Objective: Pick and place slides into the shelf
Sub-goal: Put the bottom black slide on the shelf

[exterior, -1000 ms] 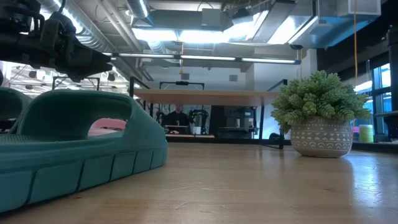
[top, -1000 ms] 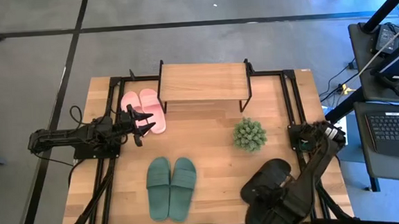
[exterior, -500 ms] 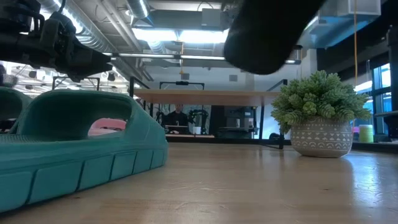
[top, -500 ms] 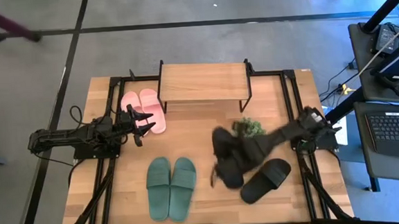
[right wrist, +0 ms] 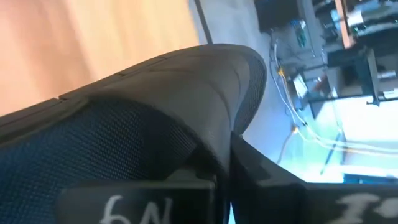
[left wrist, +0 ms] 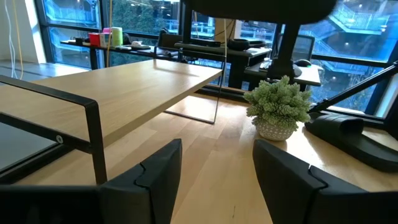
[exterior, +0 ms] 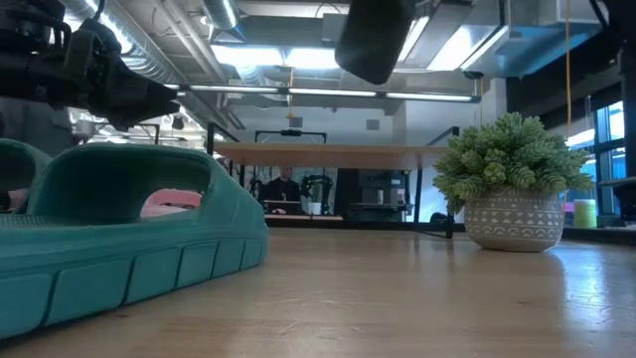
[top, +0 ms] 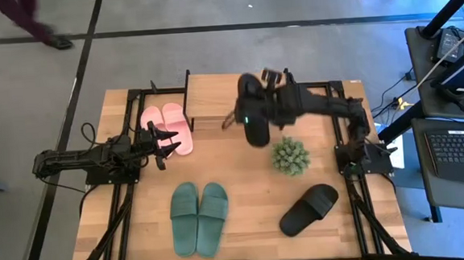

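My right gripper (top: 271, 105) is shut on one black slide (top: 253, 112) and holds it in the air over the right front of the shelf (top: 214, 99). That slide also shows at the top of the low view (exterior: 376, 35). The second black slide (top: 308, 210) lies sole-down on the table near the right edge. The dark green pair (top: 199, 218) lies flat near the near edge. The pink pair (top: 167, 127) lies left of the shelf. My left gripper (top: 165, 142) hovers part open over the near part of the pink pair, touching nothing. My right gripper grips the black slide at its long side edge (top: 261, 106), about mid-length, slanting down from the table's right. In the right wrist view the slide (right wrist: 186, 93) fills about the left half, with the fingers showing at its edge. It is lifted clear, lengthwise from far to near.
A spiky green plant in a pot (top: 290, 155) stands on the table just near-side of the held slide, between the shelf and the lying black slide. Black rails (top: 130, 112) frame the tabletop. A person's leg (top: 32, 21) crosses the floor beyond the far left corner.
My right arm has swung from the near right corner across the table's middle and on toward the far edge, lifting one black slide off the table and carrying it up over the shelf's front. The other black slide stayed where it lay.
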You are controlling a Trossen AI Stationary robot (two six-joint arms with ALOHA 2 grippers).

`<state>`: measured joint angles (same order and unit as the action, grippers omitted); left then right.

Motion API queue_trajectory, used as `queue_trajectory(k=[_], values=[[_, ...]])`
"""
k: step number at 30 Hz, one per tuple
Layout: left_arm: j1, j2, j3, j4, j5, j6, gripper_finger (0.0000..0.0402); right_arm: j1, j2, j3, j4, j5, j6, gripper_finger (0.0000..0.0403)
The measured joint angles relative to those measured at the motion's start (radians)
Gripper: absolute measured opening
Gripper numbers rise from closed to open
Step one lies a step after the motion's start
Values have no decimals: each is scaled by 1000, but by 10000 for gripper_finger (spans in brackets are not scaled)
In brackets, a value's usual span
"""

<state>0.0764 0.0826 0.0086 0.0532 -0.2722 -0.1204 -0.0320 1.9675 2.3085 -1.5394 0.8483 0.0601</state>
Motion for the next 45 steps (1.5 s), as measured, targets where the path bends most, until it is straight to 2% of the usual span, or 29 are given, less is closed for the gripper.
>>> queue_trajectory(k=[3,6,8,14,23,38,45], values=[[0,0,0,0,0,0,191,-89,0,-13,42,-7,-71,16],[0,0,0,0,0,0,191,-164,0,-39,82,-61,-117,16],[0,0,0,0,0,0,191,-199,0,-57,86,-92,-122,16],[0,0,0,0,0,0,191,-270,0,-136,117,-93,-134,16],[0,0,0,0,0,0,191,-307,2,-335,339,-94,-276,16],[0,0,0,0,0,0,191,-348,0,-480,442,-124,-279,16],[0,0,0,0,0,0,191,-349,0,-482,456,-137,-275,68]])
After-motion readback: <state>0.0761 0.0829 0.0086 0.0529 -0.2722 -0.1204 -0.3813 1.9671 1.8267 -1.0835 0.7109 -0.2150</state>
